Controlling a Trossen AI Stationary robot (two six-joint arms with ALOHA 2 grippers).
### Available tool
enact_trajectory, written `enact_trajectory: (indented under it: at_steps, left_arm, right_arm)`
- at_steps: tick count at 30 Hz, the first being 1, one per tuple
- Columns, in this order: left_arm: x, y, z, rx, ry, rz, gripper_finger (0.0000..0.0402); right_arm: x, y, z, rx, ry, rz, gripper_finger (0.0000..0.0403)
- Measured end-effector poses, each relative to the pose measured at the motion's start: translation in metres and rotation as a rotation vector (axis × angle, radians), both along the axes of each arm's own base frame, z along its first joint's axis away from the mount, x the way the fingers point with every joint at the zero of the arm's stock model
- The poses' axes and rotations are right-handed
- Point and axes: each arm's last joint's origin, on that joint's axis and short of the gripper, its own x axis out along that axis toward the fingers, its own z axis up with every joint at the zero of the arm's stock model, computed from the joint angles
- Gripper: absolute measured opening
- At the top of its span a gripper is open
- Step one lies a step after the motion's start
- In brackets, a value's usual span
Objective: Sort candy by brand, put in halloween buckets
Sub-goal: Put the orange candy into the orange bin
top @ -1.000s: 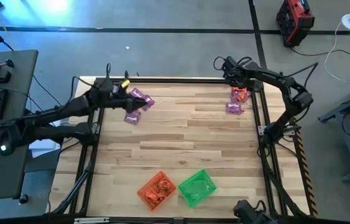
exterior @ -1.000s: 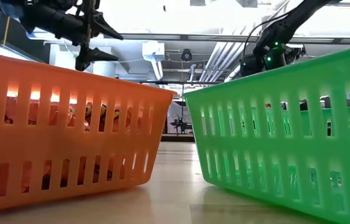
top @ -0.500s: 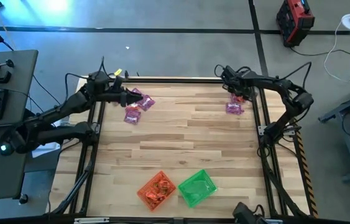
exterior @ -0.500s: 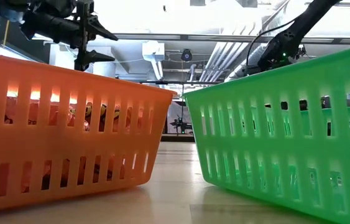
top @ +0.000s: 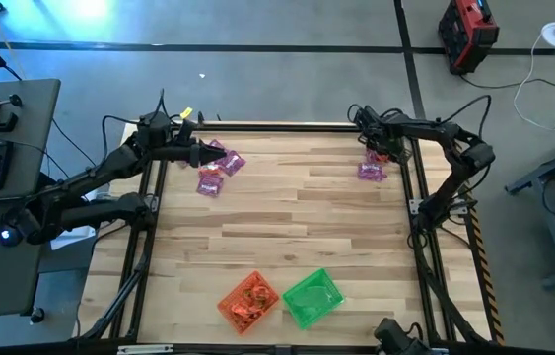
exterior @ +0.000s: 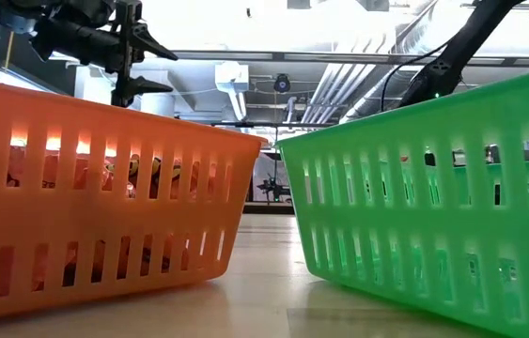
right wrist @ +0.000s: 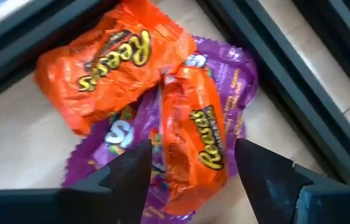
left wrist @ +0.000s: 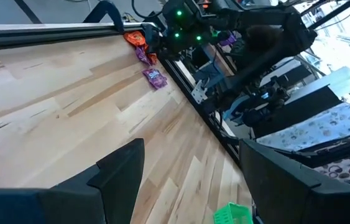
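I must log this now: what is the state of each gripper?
Left gripper: open, holding nothing, above the table near purple candy.
Right gripper: open, empty, over an orange candy packet.

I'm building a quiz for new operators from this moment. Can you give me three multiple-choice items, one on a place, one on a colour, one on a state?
1. Where do the two buckets stand?
A. At the near edge of the table, side by side
B. At the far left corner
C. One at each far corner

2. What colour is the packet lying between the right tool's fingers?
A. Green
B. Orange
C. Blue

3. How does the left tool stand?
A. Shut on a purple packet
B. Shut, empty
C. Open, empty

Answers:
1. A: the orange bucket and green bucket sit together at the near edge of the table.
2. B: the right wrist view shows an orange packet on a purple packet, under the right tool.
3. C: the left tool shows spread fingers with only bare wood between them.
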Motion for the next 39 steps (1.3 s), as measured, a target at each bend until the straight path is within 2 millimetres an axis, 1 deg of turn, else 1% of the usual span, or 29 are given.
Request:
enact_trajectory:
  at_steps: [4,7,10,12,16,19,21,25,28,30,32,34,36,39]
  left_arm:
    - [0.0,0.0,0.001,0.009,-0.009,0.007,0.0252]
    - [0.0,0.001,0.002,0.006,-0.02,0.012,0.0252]
    - [0.001,0.001,0.002,0.005,-0.02,0.012,0.0252]
    - [0.001,0.001,0.002,-0.002,-0.021,0.014,0.0252]
    - [0.001,0.001,0.002,-0.005,-0.022,0.015,0.0252]
    - [0.001,0.001,0.002,-0.015,-0.023,0.017,0.0252]
    - [0.001,0.001,0.003,-0.017,-0.025,0.018,0.0252]
    - [0.001,0.001,0.006,0.017,-0.055,0.016,0.0252]
    - [0.002,0.002,0.009,0.049,-0.075,0.013,0.0252]
    - [0.002,0.002,0.009,0.053,-0.079,0.013,0.0252]
    - [0.002,0.002,0.009,0.065,-0.076,0.01,0.0252]
    - [0.002,0.002,0.008,0.099,-0.063,0.0,0.0252]
    - [0.002,0.002,0.008,0.128,-0.056,-0.008,0.0252]
    - [0.002,0.002,0.008,0.108,-0.061,-0.002,0.0252]
  right_arm:
    - [0.0,0.0,0.0,-0.005,0.012,0.002,0.0202]
    - [-0.001,0.001,-0.001,0.001,0.017,0.001,0.0163]
    - [-0.002,0.003,-0.006,0.005,-0.007,-0.006,0.0113]
    - [-0.001,0.006,-0.01,0.005,-0.011,0.005,0.0087]
    - [0.002,0.009,-0.011,0.01,-0.003,0.023,0.0056]
    - [0.005,0.013,-0.006,0.033,-0.008,0.052,0.0035]
    - [0.01,0.014,0.005,0.012,-0.014,0.098,0.0023]
    - [0.012,0.013,0.042,-0.082,0.016,0.164,0.0005]
    - [0.011,0.016,0.078,-0.157,0.035,0.221,0.0003]
    - [0.011,0.022,0.101,-0.204,0.03,0.276,0.0003]
    - [0.015,0.03,0.123,-0.263,-0.008,0.371,0.0003]
    - [0.026,0.042,0.143,-0.333,-0.102,0.526,0.0003]
    - [0.041,0.058,0.154,-0.356,-0.237,0.714,0.0003]
    - [0.068,0.089,0.161,-0.326,-0.446,0.958,0.0003]
